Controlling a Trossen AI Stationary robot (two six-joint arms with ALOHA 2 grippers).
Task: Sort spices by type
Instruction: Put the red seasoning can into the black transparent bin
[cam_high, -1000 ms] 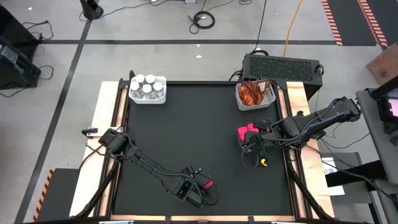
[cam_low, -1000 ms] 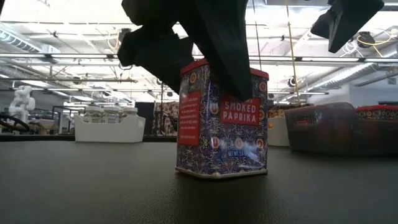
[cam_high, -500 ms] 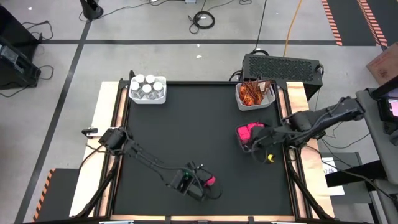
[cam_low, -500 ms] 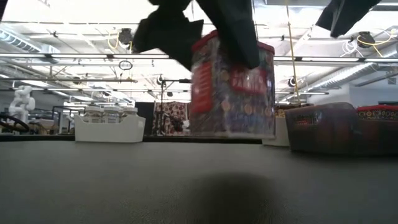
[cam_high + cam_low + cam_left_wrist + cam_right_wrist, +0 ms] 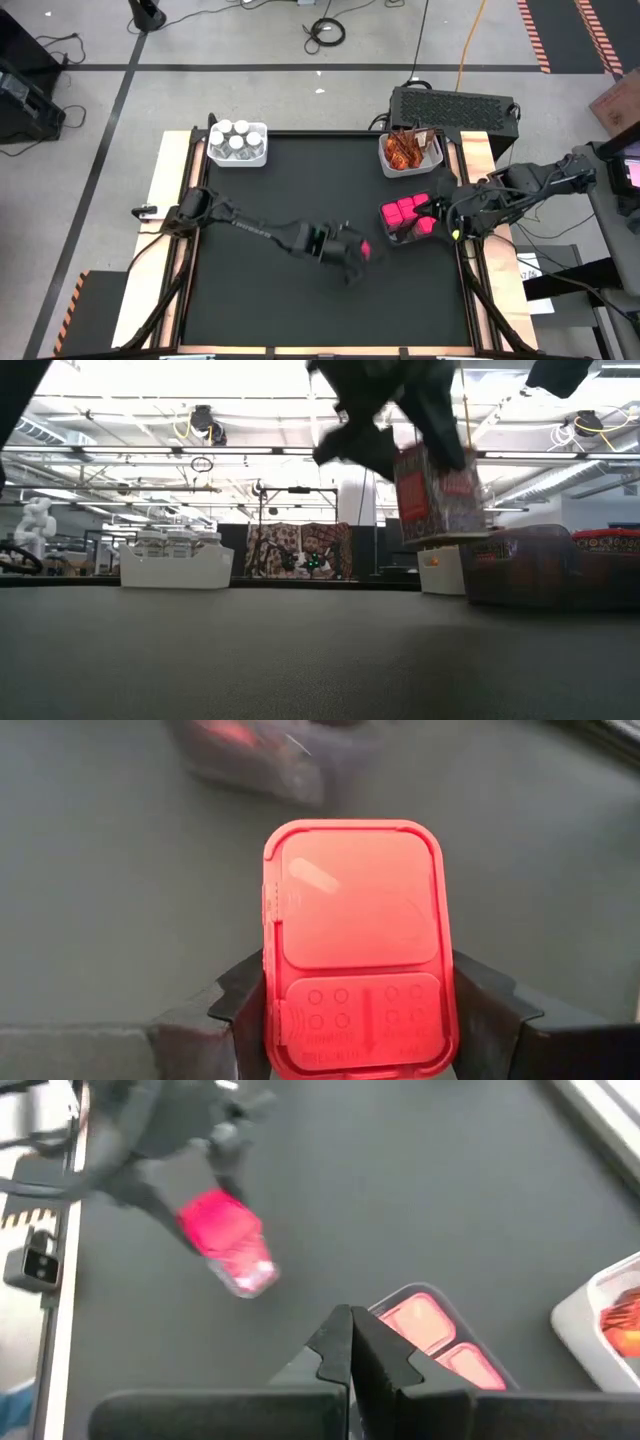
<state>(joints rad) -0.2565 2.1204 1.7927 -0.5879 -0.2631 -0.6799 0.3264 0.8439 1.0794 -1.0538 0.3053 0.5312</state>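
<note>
Now — left gripper (image 5: 357,250) clamped on pink box (image 5: 364,250), lifted off counter (image 5: 290,190), nearer dark bin (image 5: 408,236) | right gripper (image 5: 351,1342) closed, retreated.

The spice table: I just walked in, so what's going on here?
The left gripper holds a pink-lidded paprika box clear of the black table, near the dark bin of matching pink boxes. The white-capped jars and orange sachets already sit in white bins. The right gripper waits shut by the dark bin.
</note>
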